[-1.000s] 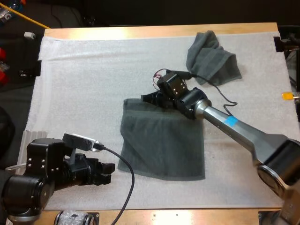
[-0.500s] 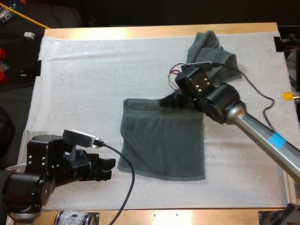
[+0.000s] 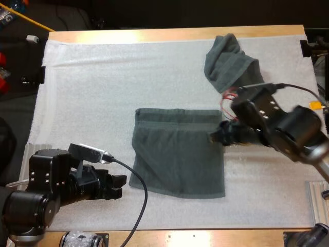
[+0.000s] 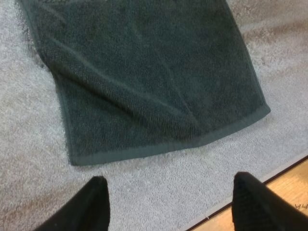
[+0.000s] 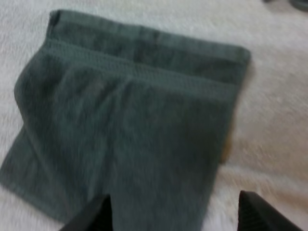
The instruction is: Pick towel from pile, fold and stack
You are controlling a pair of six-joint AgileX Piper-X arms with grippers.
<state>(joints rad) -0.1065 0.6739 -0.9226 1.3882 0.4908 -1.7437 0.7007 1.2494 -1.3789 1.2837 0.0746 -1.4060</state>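
Grippers are pictured on either side of a flat towel (image 3: pixel 177 154), which is spread at the middle of the white mat (image 3: pixel 92 92) on the wooden table (image 3: pixel 154 35). The dark grey-green cloth is laid out nearly square, a little longer from far to near, with a banded hem along its far edge.

The left gripper (image 3: pixel 119 186) is held high just left of the towel's near left corner. Its fingers are spread and nothing is held between them; the near hem is seen just ahead of them from the left wrist.

The right gripper (image 3: pixel 216 137) is placed at the towel's right edge, close to the far right corner. It too is spread and empty, with the cloth laid out beyond its fingers in the right wrist view.

Each near-side and right-side corner is thus covered by the arm closer to it, and a fold is judged to be the step in hand. A grasp at the near left corner is likely to fall to the left arm.

A crumpled towel (image 3: pixel 231 64) is left at the far right of the mat, well apart from the flat one and beyond the right arm. Nothing is seen between either gripper and the cloth.
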